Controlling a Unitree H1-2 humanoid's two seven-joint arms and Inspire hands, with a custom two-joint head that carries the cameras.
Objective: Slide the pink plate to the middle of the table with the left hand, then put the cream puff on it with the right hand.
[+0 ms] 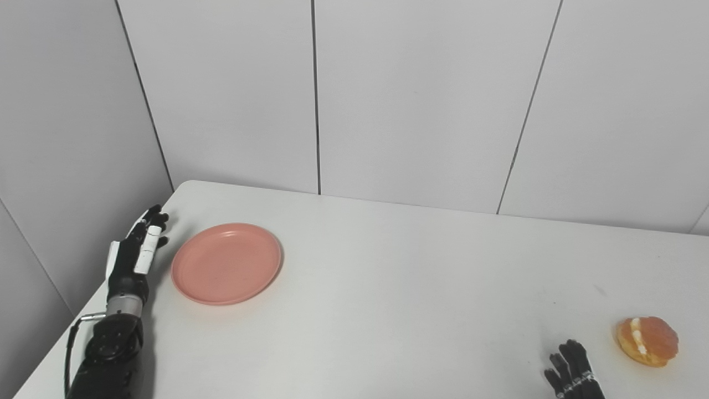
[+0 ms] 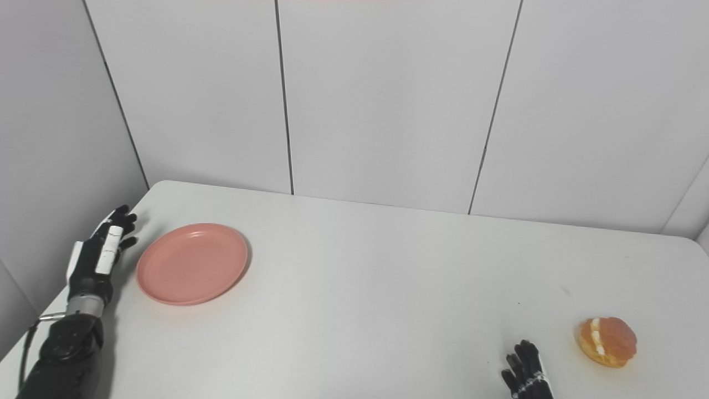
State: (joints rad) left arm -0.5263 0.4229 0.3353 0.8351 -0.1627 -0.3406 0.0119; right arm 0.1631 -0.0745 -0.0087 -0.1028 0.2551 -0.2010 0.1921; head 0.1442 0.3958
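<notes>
Wall (image 1: pixel 421 94): big, flat and pale gray, made of smooth panels with thin dark lines running down between them. It stands behind the far edge of my table.

Table (image 1: pixel 388 288): wide, flat and white, with a smooth top and a round corner at the far left. A few tiny dark specks sit on it, out past my right hand.

My left arm (image 1: pixel 111 349): black and bumpy, with a shiny silver ring at the wrist. It comes up along the left edge of the table.

Pink plate (image 1: pixel 226 264): round, shallow and smooth, like plastic, with a low raised rim. It lies flat on the table just to the right of my left hand, close but not touching. It is on the left part of the table, far from my right hand.

My left hand (image 1: pixel 135 252): black with white hard strips on top. The fingers are straight and close side by side, pointing away from me, and they hold nothing.

Cream puff (image 1: pixel 648 341): a small, round, golden-brown bun, soft looking, with a white stripe of cream in its side. It sits on the table just to the right of my right hand, not touching.

My right hand (image 1: pixel 573 371): black, the fingers and part of the back show at the bottom edge. They are a little spread and hold nothing.
</notes>
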